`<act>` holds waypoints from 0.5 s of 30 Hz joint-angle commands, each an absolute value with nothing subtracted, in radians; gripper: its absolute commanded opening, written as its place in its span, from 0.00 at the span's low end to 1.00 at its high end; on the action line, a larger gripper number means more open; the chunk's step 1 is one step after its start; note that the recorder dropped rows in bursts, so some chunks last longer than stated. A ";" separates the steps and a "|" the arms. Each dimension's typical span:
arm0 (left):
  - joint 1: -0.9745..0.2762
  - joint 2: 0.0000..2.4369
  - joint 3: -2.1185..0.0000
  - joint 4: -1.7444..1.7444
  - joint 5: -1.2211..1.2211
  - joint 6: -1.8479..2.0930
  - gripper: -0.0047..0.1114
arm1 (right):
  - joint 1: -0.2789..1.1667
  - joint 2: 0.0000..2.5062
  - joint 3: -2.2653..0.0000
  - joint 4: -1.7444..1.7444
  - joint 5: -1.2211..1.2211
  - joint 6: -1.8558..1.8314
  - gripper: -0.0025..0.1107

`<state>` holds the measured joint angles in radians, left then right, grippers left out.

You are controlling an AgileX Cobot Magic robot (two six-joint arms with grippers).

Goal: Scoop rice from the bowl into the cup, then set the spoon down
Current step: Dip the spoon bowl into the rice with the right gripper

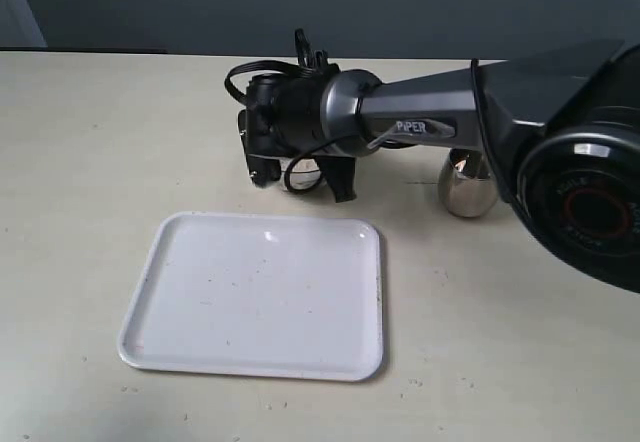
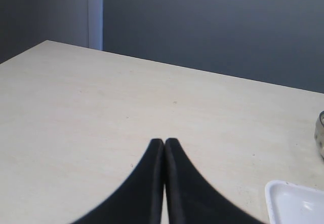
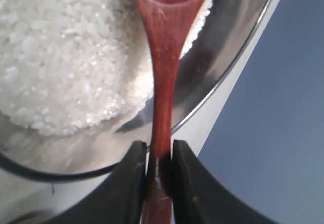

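Steel bowl (image 3: 230, 57), one; steel cup (image 1: 466, 190), one; right pincer (image 3: 158, 150) clamps one wooden spoon (image 3: 164, 82).

Exterior downward, right wrist close over bowl (image 3: 230, 51)

A pale beige table (image 1: 90, 142) with a faintly mottled, matte surface stood before a plain dark blue-grey wall (image 1: 400, 2). A lighter vertical strip (image 2: 95, 11) broke the wall near the table's corner. Lighting was soft and even.
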<state>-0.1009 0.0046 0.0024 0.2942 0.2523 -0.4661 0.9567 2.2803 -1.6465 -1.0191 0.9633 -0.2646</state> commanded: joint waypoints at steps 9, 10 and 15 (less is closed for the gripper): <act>-0.108 0.000 0.000 0.300 0.241 -0.469 0.04 | 0.947 2.279 -1.651 -0.904 1.023 -0.272 0.02; -0.108 0.000 0.000 0.300 0.241 -0.469 0.04 | 0.947 2.279 -1.651 -0.897 1.025 -0.272 0.02; -0.108 0.000 0.000 0.300 0.241 -0.469 0.04 | 0.947 2.275 -1.651 -0.892 1.033 -0.270 0.02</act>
